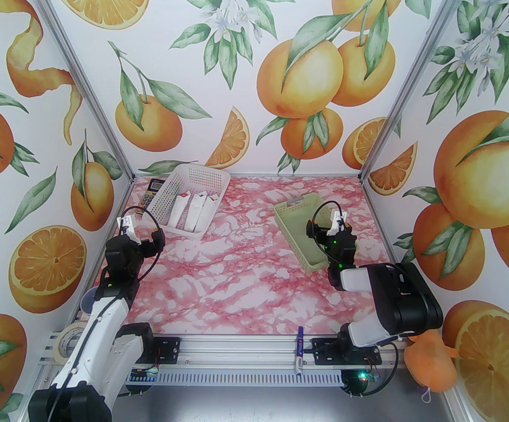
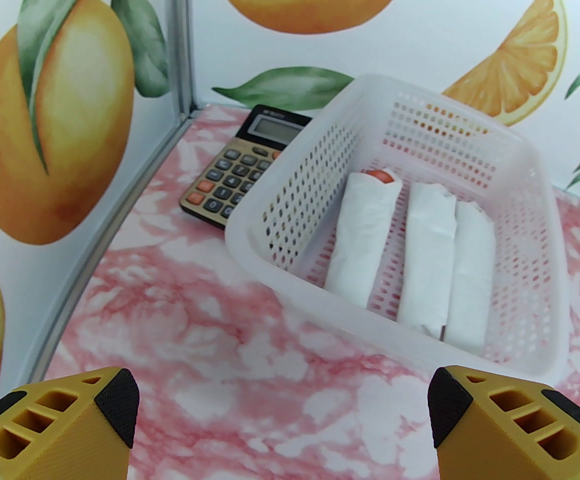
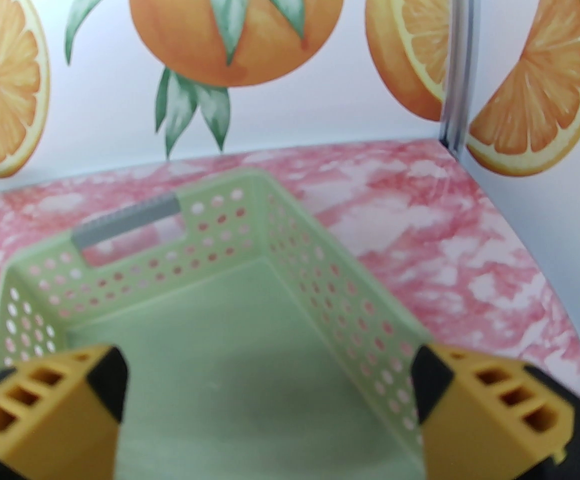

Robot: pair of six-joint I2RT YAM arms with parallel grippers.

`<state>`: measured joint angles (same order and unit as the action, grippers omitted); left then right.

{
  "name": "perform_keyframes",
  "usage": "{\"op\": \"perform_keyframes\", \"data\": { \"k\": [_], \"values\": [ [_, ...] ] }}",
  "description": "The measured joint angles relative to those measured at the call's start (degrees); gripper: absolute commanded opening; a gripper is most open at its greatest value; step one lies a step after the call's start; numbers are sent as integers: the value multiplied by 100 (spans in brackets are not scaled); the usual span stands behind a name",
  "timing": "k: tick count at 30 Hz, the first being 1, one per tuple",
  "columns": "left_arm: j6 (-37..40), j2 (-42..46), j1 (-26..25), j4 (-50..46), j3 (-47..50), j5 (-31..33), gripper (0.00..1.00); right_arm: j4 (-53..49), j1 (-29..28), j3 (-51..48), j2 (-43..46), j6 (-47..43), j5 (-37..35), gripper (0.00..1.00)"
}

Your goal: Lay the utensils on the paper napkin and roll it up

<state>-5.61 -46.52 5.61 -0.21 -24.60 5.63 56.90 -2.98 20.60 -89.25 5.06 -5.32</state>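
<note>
Holding 3 napkin rolls [image 2: 427,258], white basket [image 2: 295,193]; calculator [image 2: 239,168] just beside

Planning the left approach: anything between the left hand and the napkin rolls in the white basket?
Only the white basket's near wall. The three napkin rolls lie behind it, inside; the open left hand faces it across the table.

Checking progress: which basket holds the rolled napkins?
The white basket at far left, beside the calculator: three rolled napkins lie in it. The green basket has none.
</note>
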Motion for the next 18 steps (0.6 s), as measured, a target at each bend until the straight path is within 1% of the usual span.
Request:
{"op": "perform_keyframes", "data": {
  "k": [8,14,18],
  "values": [
    [210,-439,2,195,0,92,100,-195,0,0,0,-2,-2,100],
    [376,-863,2,776,20,63,100,-195,0,0,0,-2,-2,100],
    [455,-1370,2,1279,92,-120,100,-192,0,0,0,-2,0,100]
  ]
}}
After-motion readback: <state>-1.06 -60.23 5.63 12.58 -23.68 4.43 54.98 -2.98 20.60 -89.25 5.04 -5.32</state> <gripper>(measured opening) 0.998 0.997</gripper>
